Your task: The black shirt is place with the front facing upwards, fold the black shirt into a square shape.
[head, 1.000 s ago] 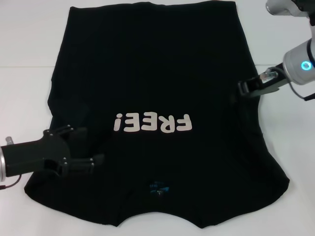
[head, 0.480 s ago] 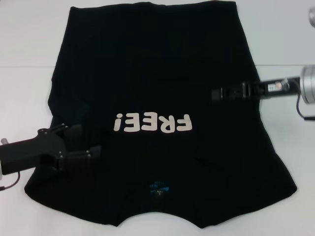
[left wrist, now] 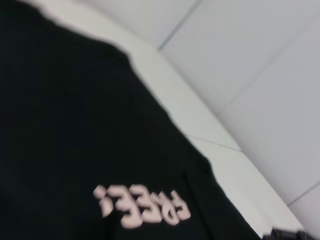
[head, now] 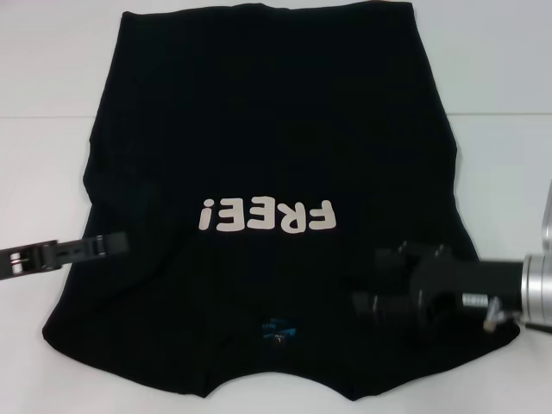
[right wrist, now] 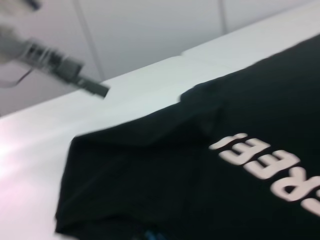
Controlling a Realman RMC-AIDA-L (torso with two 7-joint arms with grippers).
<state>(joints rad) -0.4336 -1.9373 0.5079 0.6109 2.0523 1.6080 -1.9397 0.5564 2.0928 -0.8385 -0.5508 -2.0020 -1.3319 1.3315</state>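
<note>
L pincer (head: 116, 244) sits at the shirt's left edge, thin profile, can't tell if open or closed. Black shirt (head: 276, 129) lies flat on white bench (head: 43, 86), lettering up, collar near. R pincer (head: 366, 289) over near-right shirt area, fingers apart, holding nothing.

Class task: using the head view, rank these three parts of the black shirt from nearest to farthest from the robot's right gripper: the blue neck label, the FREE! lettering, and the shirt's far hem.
Measured from the right gripper, low over the black shirt on the robot's right:
1. Blue neck label, beside the gripper toward the middle, near edge.
2. FREE! lettering, farther out, centre; fairly close to the label's distance.
3. Far hem, at the far edge.
</note>
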